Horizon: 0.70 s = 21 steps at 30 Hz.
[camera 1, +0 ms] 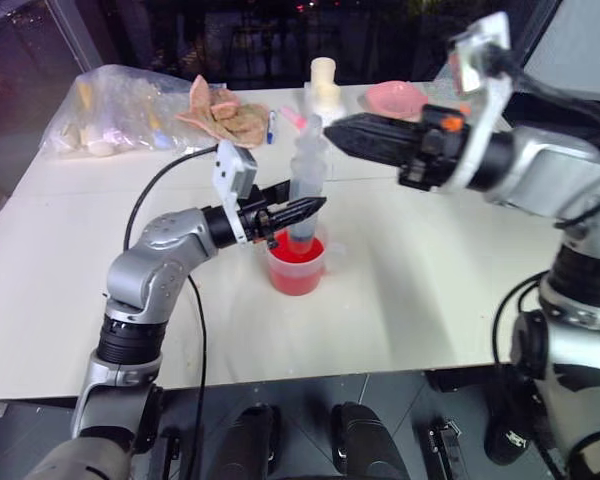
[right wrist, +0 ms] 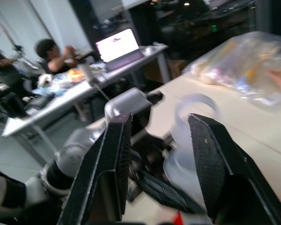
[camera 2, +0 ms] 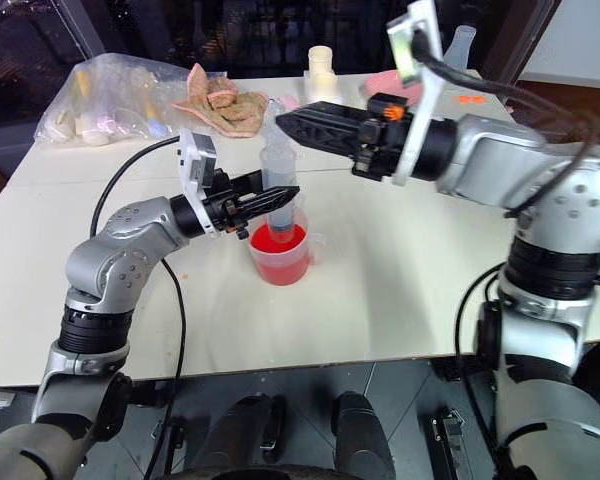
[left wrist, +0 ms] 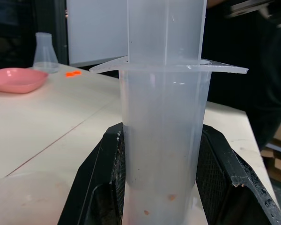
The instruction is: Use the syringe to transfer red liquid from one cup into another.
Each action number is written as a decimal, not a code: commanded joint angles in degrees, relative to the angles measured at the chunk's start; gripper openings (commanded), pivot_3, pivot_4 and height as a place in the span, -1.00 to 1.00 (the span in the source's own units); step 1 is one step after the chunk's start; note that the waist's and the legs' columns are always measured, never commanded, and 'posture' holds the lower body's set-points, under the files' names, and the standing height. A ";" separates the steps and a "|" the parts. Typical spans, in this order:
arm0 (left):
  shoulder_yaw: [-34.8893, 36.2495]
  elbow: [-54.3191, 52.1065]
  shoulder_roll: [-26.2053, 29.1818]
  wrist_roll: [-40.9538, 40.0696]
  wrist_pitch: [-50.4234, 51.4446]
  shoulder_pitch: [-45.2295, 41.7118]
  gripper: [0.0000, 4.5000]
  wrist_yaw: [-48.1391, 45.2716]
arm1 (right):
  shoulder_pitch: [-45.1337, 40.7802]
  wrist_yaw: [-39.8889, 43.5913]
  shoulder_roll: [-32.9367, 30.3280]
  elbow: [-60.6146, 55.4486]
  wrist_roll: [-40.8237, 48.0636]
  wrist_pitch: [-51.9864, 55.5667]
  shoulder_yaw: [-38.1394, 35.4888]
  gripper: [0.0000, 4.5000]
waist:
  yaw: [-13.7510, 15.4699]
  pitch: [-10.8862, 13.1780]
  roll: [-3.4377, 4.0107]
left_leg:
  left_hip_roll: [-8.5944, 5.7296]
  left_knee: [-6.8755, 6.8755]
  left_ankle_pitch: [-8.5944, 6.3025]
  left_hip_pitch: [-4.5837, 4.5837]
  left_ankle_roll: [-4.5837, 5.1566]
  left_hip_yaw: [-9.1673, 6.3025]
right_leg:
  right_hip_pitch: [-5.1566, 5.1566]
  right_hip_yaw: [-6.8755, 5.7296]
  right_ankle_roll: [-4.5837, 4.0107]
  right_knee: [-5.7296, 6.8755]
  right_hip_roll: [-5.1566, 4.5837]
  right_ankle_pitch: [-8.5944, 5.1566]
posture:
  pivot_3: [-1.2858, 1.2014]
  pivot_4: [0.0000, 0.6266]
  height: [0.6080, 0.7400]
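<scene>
We see the syringe (camera 1: 308, 185) upright in the handled cup (camera 1: 298, 265) of red liquid (camera 1: 294, 272)

Head views — our left gripper (camera 1: 298, 211) clamps the barrel mid-table; our right gripper (camera 2: 280, 122) hangs just to the right of the plunger top. Left wrist — fingers (left wrist: 215, 173) press the barrel. Right wrist — fingers (right wrist: 213, 164) spread, nothing between them but the blurred plunger top beyond

Clear syringe (camera 1: 308, 185) upright, tip in red-filled handled cup (camera 1: 298, 265).
</scene>
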 commanded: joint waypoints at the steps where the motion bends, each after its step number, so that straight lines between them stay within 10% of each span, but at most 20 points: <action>1: 1.36 -2.42 0.24 -1.30 -0.25 -1.04 -0.33 0.15 | -0.33 1.08 -1.90 -1.60 2.38 -1.23 -2.03 -0.15 | -0.15 0.00 0.00 | 0.00 0.00 0.00 0.00 0.00 0.00 | 0.00 0.00 0.00 0.00 0.00 0.00 | 0.03 -0.52 1.00; 21: 3.52 10.25 -0.70 8.19 -16.04 -15.04 -0.33 4.43 | 1.30 1.84 -0.13 -2.47 -2.78 -7.96 0.97 -0.15 | 0.09 0.02 -0.03 | 0.02 -0.02 -0.02 -0.03 0.04 0.01 | 0.01 -0.02 0.00 -0.11 0.02 0.00 | 0.03 -0.52 1.00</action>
